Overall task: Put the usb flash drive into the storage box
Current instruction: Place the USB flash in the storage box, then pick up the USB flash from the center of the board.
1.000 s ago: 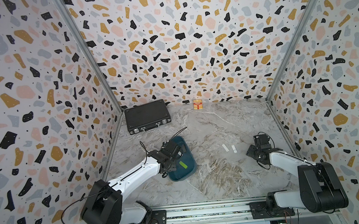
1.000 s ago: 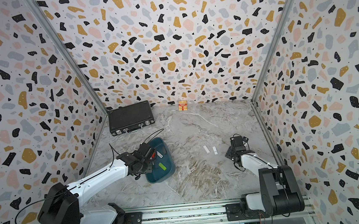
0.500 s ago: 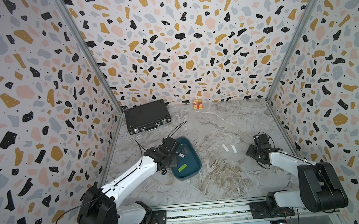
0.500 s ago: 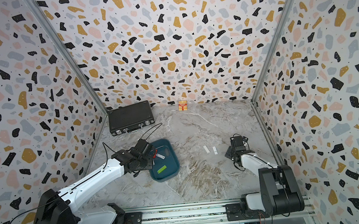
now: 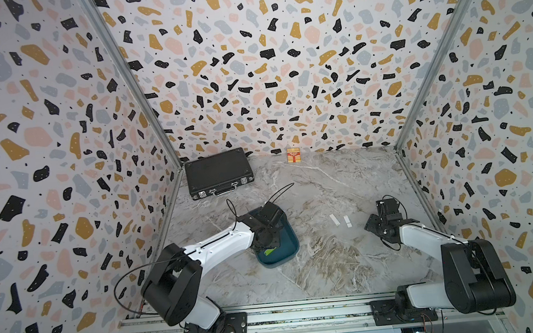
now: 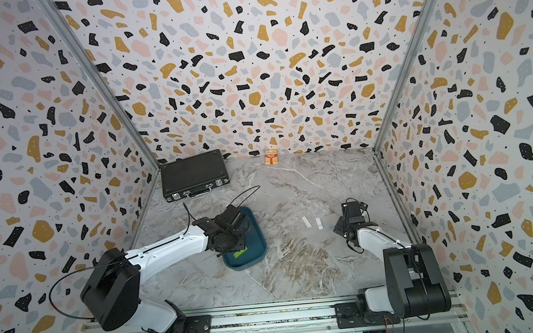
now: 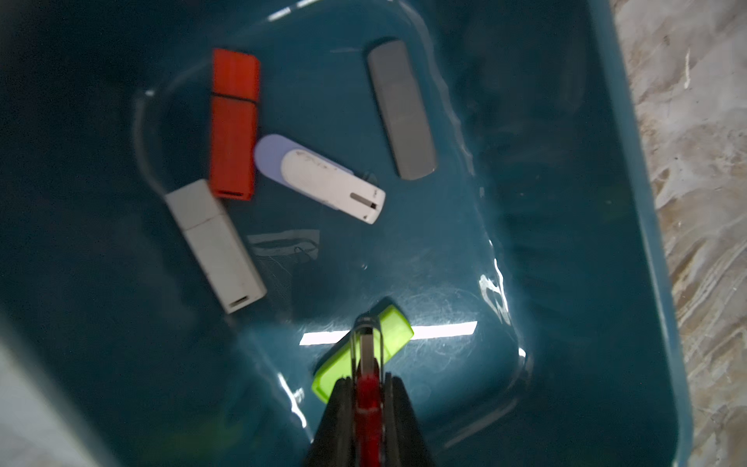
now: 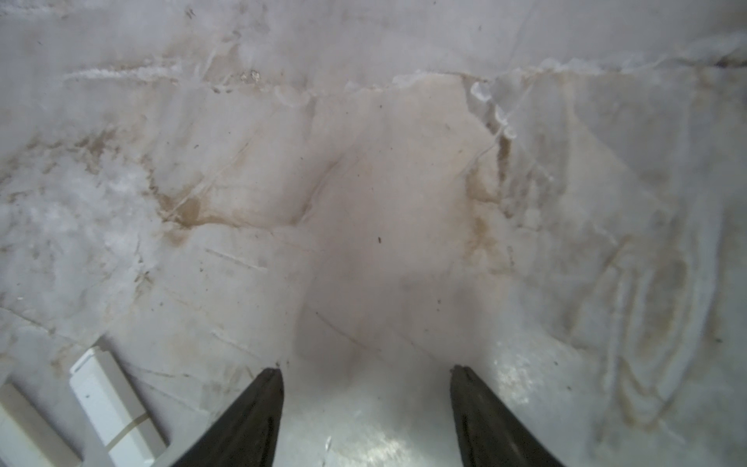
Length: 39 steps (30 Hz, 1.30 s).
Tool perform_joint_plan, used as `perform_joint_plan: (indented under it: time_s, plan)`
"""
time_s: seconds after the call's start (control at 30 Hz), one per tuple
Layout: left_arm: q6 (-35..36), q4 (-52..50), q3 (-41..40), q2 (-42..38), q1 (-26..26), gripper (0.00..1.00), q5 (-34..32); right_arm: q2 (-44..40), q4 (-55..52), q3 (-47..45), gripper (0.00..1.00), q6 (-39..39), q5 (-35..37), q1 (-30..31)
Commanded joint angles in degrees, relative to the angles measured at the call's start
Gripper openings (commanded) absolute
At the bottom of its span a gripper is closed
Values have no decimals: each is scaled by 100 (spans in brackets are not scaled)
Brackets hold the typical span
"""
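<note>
The glossy grey marble-veined tabletop [image 5: 331, 266] carries a black pebble-textured briefcase [image 5: 216, 171] with metal latches at the back, near the corner. Nearer the front sits the storage box [image 5: 294, 246], a shallow teal plastic tub with rounded corners and a raised rim. The left gripper [image 7: 368, 380] reaches into it, its black fingers pinched tight on the usb flash drive [image 7: 368, 400], a slim red stick with a metal swivel clip. The drive hangs inside the box over a lime-green drive [image 7: 394, 331]; whether the two touch is hard to tell. The right gripper [image 8: 366, 374] hovers low over bare marble, jaws spread wide and holding nothing. A small red-and-yellow carton [image 5: 293, 154] stands by the back wall. Two white drives [image 5: 334, 219] lie apart on the tabletop, just beside the right gripper. On the box floor lie an orange capped drive [image 7: 234, 125], a rounded grey drive [image 7: 402, 109], a white-and-lilac swivel drive [image 7: 323, 182] and a white blocky drive [image 7: 214, 246]
</note>
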Motion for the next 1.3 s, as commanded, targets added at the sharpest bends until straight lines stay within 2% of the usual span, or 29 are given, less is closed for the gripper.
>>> perform_joint_plan:
  time_s: [0.0,0.03,0.13,0.2,0.37,0.5,0.63,0.77,0.9,1.0,1.27]
  plan:
    - [-53,366,167,195,-34,11,209,71,-192,88,70,-27,-146,4]
    - [-41,381,178,236,-36,13,228,86,-192,96,70,-32,-157,11]
    - [28,344,248,242,-37,31,277,131,-182,127,70,-61,-207,11]
    - [131,193,337,139,-37,37,296,171,-194,164,70,-107,-281,18]
    - [492,-575,583,-620,-29,44,23,321,-419,403,70,-336,-654,189]
    - [844,-1490,724,-1599,72,49,-358,551,-1144,1065,71,-803,-720,631]
    - [1117,-2058,487,-2709,312,56,-614,1101,-1927,1785,72,-1158,-625,928]
    - [1262,-2270,119,-3585,411,59,-607,1385,-1930,1978,72,-1298,-595,1053]
    - [1343,-2059,57,-4127,411,59,-141,1824,-2254,2360,71,-1397,-555,1142]
    - [1348,-1973,-84,-4262,410,60,-302,1968,-2313,2478,69,-1425,-523,1163]
    - [1387,-1842,-171,-4257,411,60,-137,2211,-2338,2682,58,-1543,-456,1261]
